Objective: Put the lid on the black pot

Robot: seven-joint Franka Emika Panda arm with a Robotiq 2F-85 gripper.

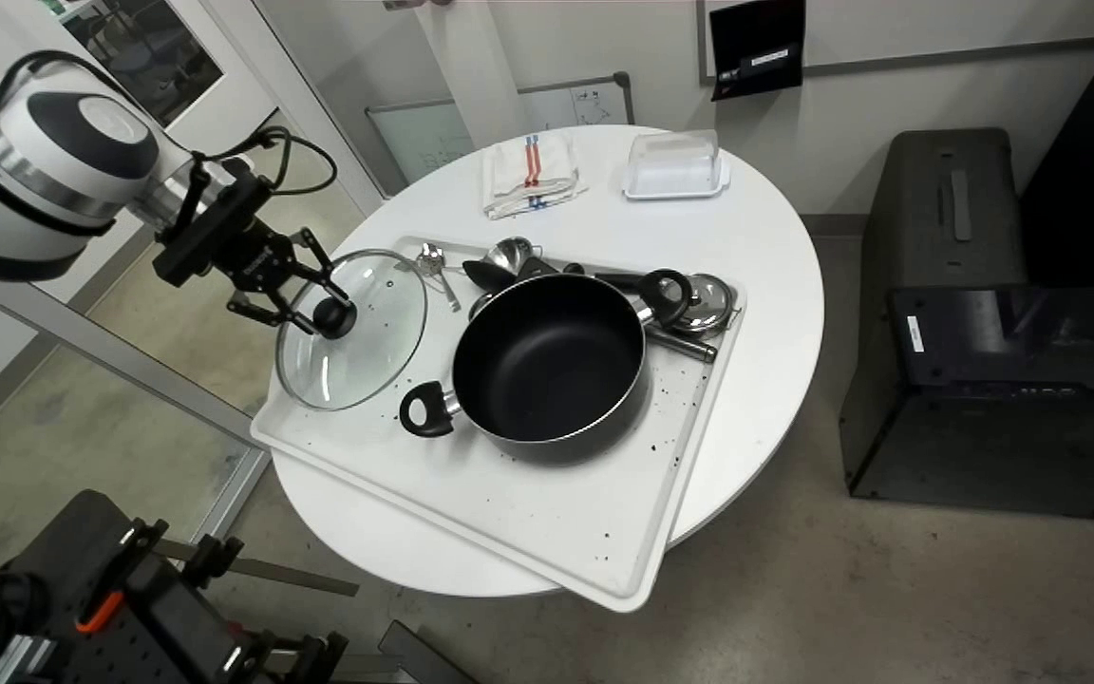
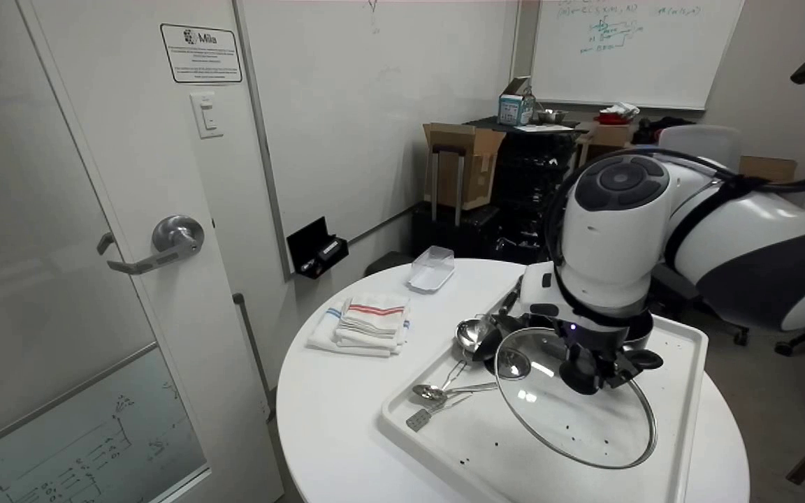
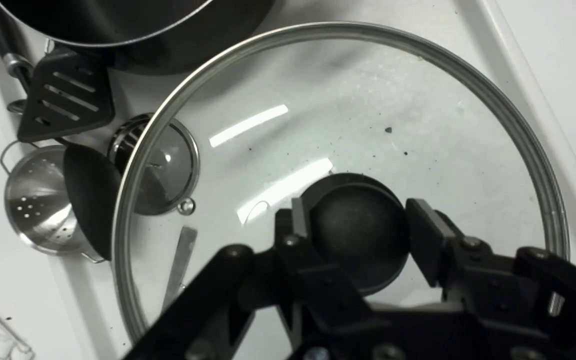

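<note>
The lid [image 1: 381, 318] is clear glass with a metal rim and a black knob. My gripper [image 1: 327, 312] has its fingers on both sides of the knob and holds the lid tilted, beside the black pot. In the wrist view the fingers [image 3: 358, 220] press against the knob, and the lid [image 3: 448, 125] fills the middle. The lid [image 2: 570, 423] also hangs tilted over the tray in an exterior view. The black pot [image 1: 547, 366] stands uncovered on the tray, its dark inside facing up. Its side shows at the top of the wrist view [image 3: 178, 47]; the arm mostly hides it in an exterior view [image 2: 640, 332].
The white tray [image 1: 547, 522] lies on a round white table [image 1: 775, 285]. Utensils, a small strainer [image 3: 43, 200], a slotted spatula [image 3: 68, 97] and a small glass lid [image 3: 168, 165] lie beside the pot. Folded towels [image 2: 367, 321] and a clear-covered dish [image 1: 675, 166] stand behind.
</note>
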